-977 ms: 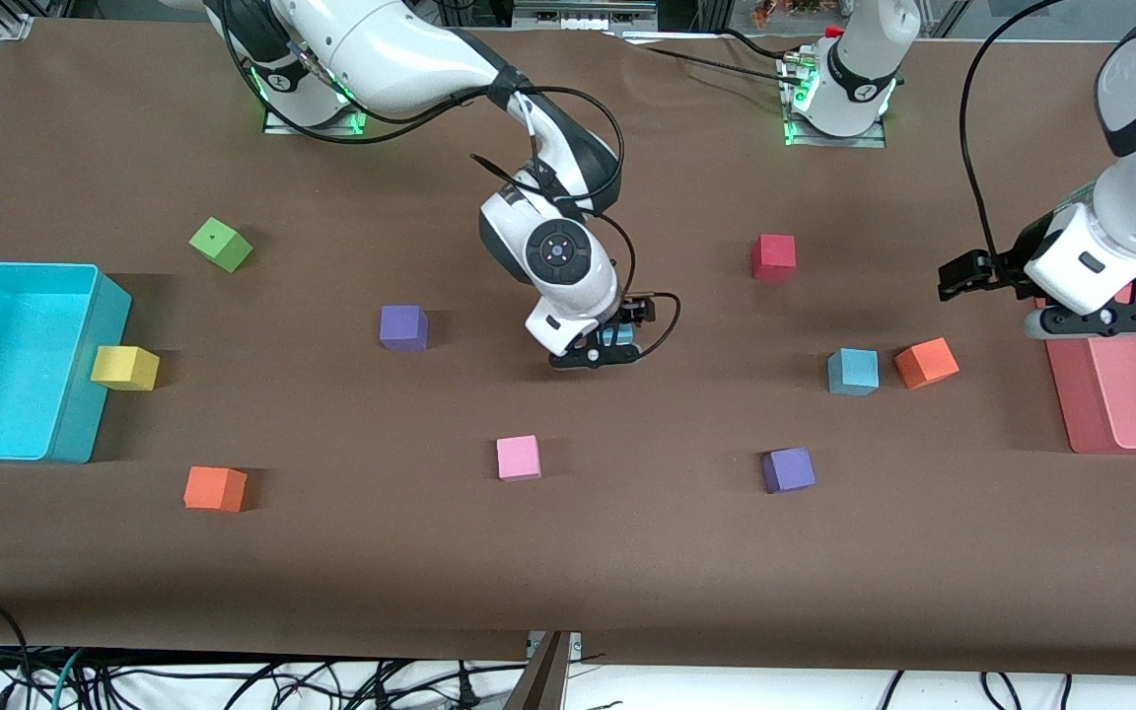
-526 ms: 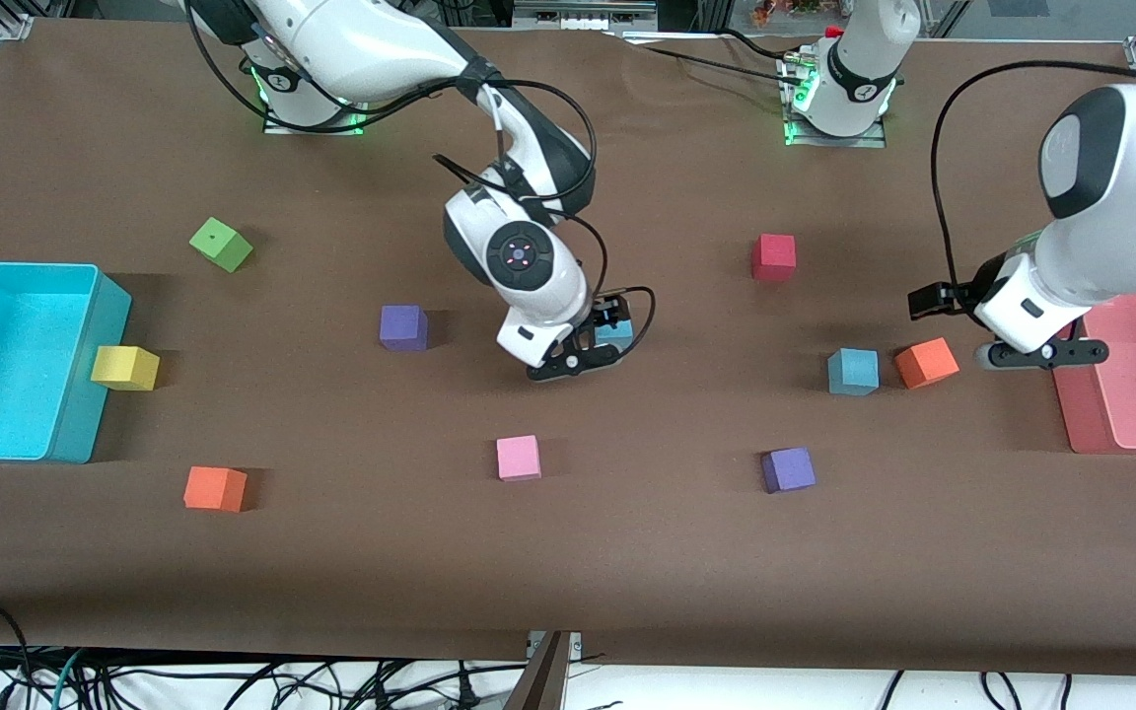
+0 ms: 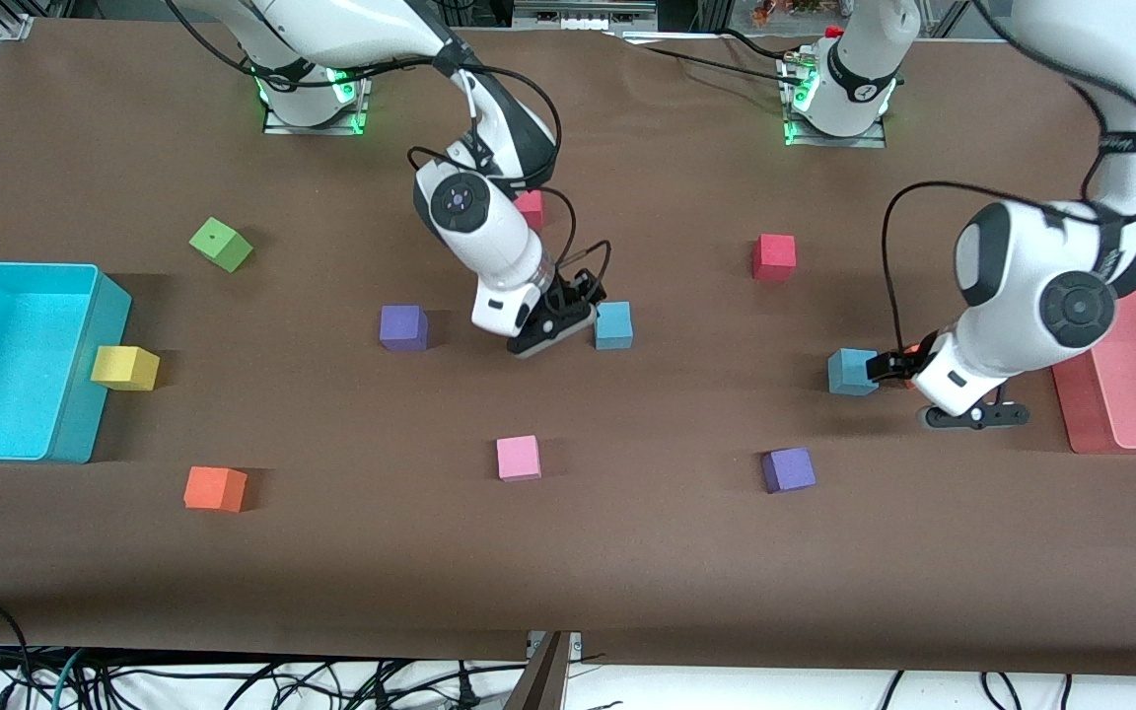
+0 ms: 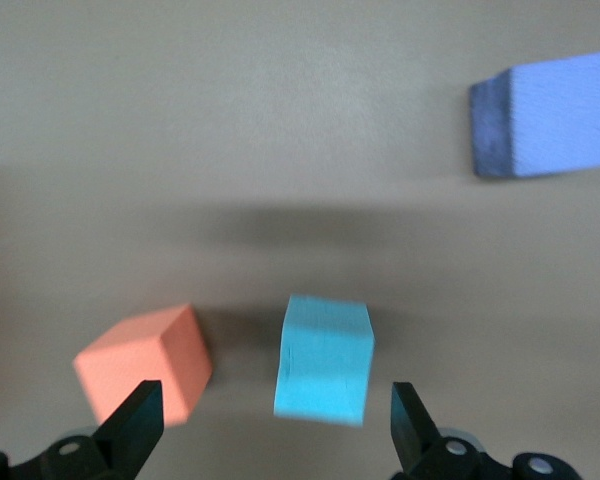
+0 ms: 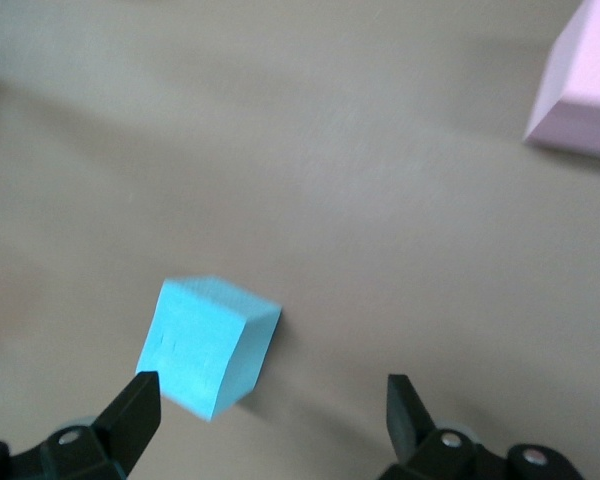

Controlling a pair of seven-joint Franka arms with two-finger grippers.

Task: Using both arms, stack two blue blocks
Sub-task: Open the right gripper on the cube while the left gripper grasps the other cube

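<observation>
One blue block rests on the table near the middle. My right gripper is open and empty just beside it, toward the right arm's end; the right wrist view shows the block ahead of the open gripper, nearer one finger. The second blue block sits toward the left arm's end. My left gripper is coming down towards it, still well above the table, open and empty. In the left wrist view this block lies ahead of the open gripper, with an orange block beside it.
That orange block is mostly hidden by the left arm. A red tray lies at the left arm's end and a cyan bin at the right arm's end. Purple blocks, pink and red blocks lie around.
My right gripper has stayed open and shifted a little near the blue block, which still rests on the table. My left arm has swung from the red tray to the second blue block.
</observation>
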